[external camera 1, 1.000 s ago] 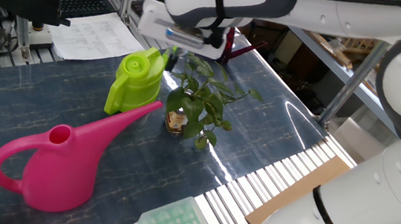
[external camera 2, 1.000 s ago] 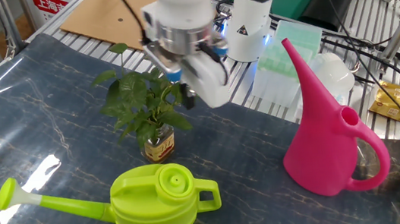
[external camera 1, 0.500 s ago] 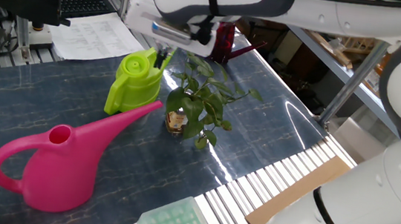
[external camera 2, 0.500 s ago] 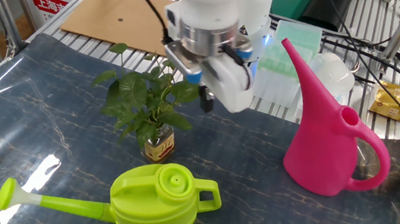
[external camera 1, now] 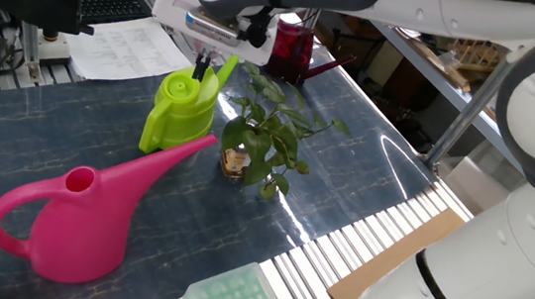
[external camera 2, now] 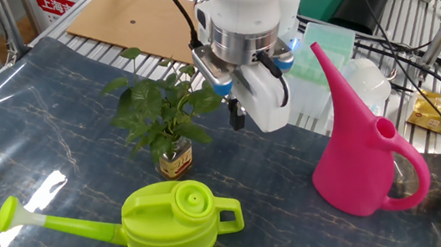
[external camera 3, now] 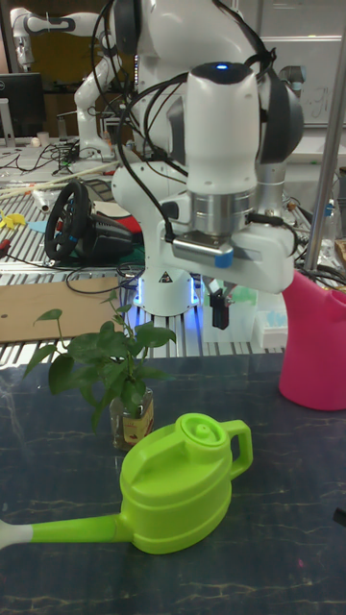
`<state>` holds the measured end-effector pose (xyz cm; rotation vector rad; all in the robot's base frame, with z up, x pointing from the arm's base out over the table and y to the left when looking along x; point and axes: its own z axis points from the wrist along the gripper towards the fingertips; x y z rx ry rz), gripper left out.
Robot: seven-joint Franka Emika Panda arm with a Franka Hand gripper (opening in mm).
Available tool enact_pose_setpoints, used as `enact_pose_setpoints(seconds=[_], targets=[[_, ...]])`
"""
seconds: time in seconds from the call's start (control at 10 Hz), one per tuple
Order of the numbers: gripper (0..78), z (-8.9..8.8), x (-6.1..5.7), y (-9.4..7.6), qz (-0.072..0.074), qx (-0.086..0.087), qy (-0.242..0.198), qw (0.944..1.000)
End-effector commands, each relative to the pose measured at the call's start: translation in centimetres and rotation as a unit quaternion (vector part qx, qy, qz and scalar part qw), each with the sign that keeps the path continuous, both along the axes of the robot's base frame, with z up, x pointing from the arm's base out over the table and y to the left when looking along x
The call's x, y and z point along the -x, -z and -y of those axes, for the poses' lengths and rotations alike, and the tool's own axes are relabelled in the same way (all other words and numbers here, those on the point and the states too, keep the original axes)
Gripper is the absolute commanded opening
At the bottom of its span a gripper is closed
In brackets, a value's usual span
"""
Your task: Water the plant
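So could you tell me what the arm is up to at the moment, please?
The tool hangs above the table near the handle end of the lime-green watering can, holding nothing. The can sits flat on the table. The plant stands beside it, and the pink watering can is untouched. No watering has begun.

On the tabletop [external camera 2: 52, 127] we note the plant [external camera 2: 161, 118] between two watering cans [external camera 2: 170, 224] [external camera 2: 359, 153]; the pincer [external camera 2: 236, 113] hangs above, beside the plant.

The plant [external camera 1: 264, 134] [external camera 2: 160, 114] [external camera 3: 106, 370], a small sprig with thin stems and drooping green leaves, stands upright in a little brown labelled jar [external camera 2: 176, 160] on the dark marbled worktop [external camera 2: 53, 135].
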<state>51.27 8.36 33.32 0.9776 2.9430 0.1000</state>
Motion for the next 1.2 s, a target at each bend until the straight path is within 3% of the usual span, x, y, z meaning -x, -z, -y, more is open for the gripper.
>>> enact_pose_setpoints(seconds=[0.1,0.5,0.8,1.2], targets=[[0.0,-0.13,-0.23,-0.26,0.004,0.003,0.008,1.0],[0.0,-0.13,-0.23,-0.26,0.002,0.001,0.009,1.0],[0.0,-0.13,-0.23,-0.26,-0.002,-0.014,0.008,0.9999],[0.0,-0.13,-0.23,-0.26,0.0,-0.013,0.022,0.9997]])
